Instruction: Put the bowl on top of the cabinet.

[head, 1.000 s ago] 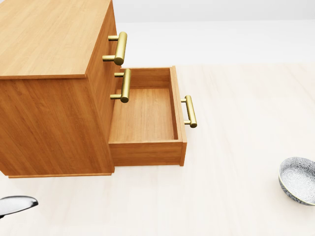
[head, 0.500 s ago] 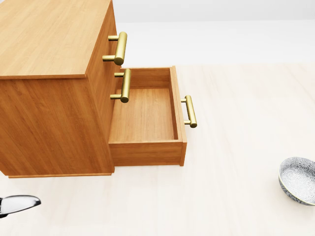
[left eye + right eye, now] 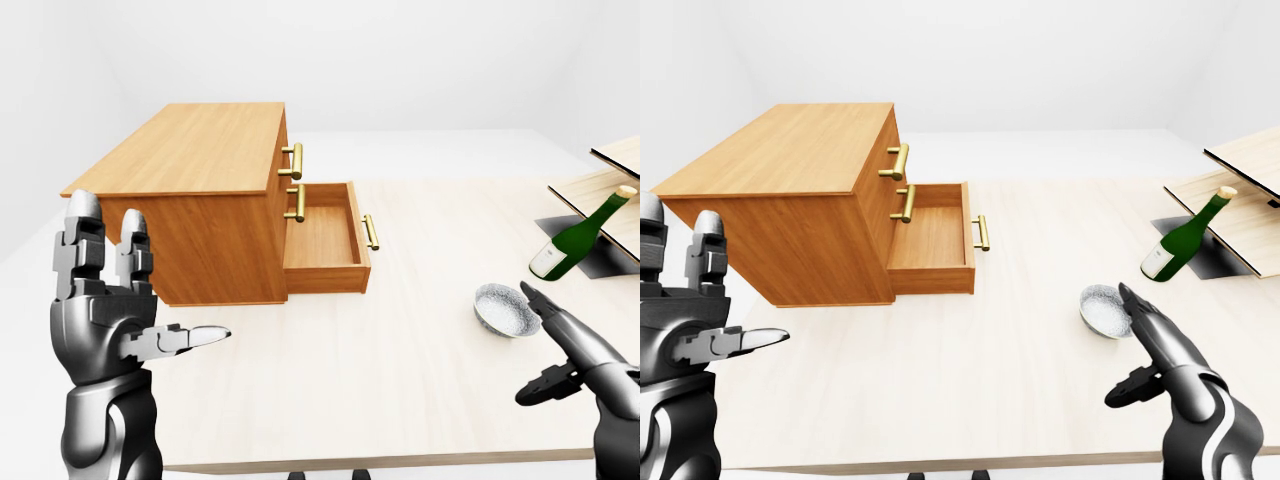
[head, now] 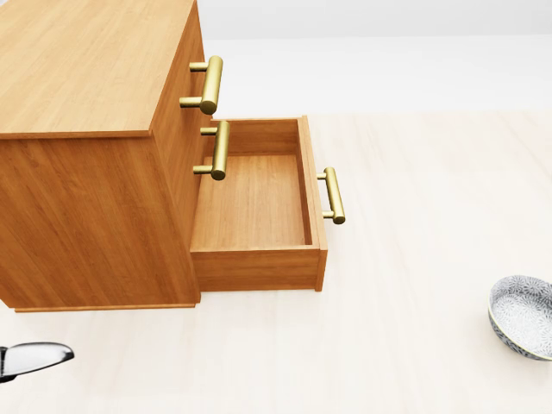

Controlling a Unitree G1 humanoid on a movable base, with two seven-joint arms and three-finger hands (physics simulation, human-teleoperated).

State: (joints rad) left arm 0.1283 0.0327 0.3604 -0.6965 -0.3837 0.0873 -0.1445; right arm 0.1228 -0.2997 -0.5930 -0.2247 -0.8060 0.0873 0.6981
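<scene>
A small grey patterned bowl [image 3: 506,309] rests on the pale table, to the right of the wooden cabinet [image 3: 200,170]; it also shows at the right edge of the head view as the bowl [image 4: 523,316]. The cabinet's bottom drawer [image 3: 325,240] is pulled out and holds nothing. My right hand [image 3: 560,350] hovers open just right of and below the bowl, fingers stretched toward it, not touching. My left hand [image 3: 125,310] is raised open at the left, fingers up, in front of the cabinet's left end.
A green bottle [image 3: 582,235] leans at the right on a dark mat beside tilted wooden boards [image 3: 610,180]. Brass handles [image 4: 210,84] stick out from the cabinet's drawer fronts. The table's near edge [image 3: 380,462] runs along the bottom.
In the head view the tip of my left hand has crept slightly right at the bottom left corner. Cabinet, drawer and bowl stay put.
</scene>
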